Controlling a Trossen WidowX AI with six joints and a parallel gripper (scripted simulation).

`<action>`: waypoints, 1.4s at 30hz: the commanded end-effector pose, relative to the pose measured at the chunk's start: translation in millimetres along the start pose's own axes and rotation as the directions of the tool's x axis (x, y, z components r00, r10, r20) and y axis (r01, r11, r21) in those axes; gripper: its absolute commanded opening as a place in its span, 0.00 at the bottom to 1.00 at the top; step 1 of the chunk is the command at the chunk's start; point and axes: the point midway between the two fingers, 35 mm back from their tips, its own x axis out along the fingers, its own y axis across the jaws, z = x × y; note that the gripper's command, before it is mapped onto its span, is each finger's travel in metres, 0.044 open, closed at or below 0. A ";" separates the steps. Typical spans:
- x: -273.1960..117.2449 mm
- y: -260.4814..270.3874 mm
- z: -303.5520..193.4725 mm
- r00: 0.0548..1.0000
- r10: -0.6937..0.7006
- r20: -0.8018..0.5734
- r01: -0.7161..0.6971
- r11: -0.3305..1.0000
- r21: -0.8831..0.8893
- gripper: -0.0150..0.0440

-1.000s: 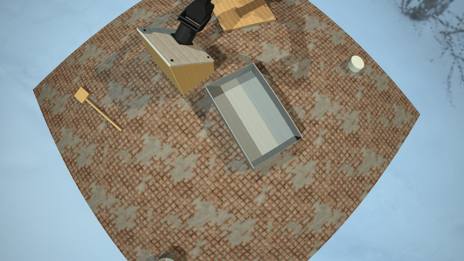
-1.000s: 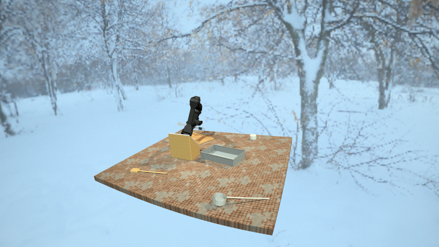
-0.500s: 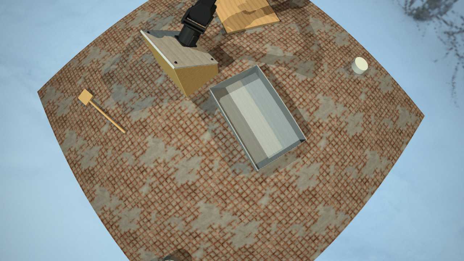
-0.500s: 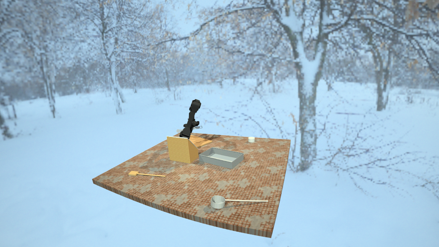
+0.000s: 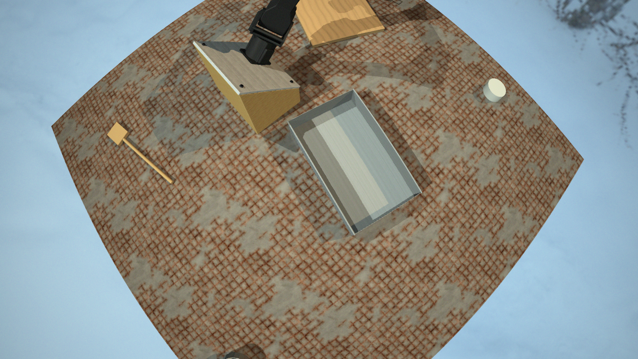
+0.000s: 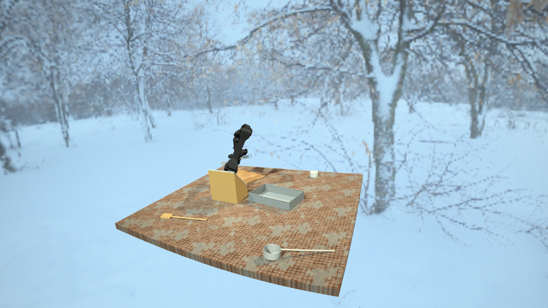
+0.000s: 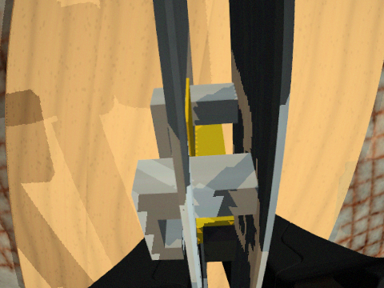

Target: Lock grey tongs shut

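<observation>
The grey tongs (image 7: 182,168) run lengthwise through the wrist view, above the wooden board (image 7: 80,140) (image 5: 343,34) (image 6: 251,177). Their two long arms stand close together and nearly parallel, with a narrow gap. My gripper (image 7: 206,202) is shut on them; grey bracket shapes and yellow parts show around the grip, and the exact finger contact is hard to tell. In the exterior view, one end with a small rectangular loop sticks out right of the arm, and a pale end shows faintly at left, lower. The lock inside the hinge is not visible. The roasting tin (image 5: 384,143) (image 6: 268,201) holds no tongs.
The arm stands on a yellow wedge mount (image 5: 272,104) (image 6: 227,187) left of the tin. A wooden paddle (image 5: 117,133) (image 6: 165,216) lies left, a white cylinder (image 5: 494,89) (image 6: 314,173) stands right, and a long-handled pan (image 6: 272,252) stands near the front edge.
</observation>
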 end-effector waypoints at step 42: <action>64.7 -0.4 -0.1 1.000 0.001 0.008 -0.001 1.000 -0.002 0.00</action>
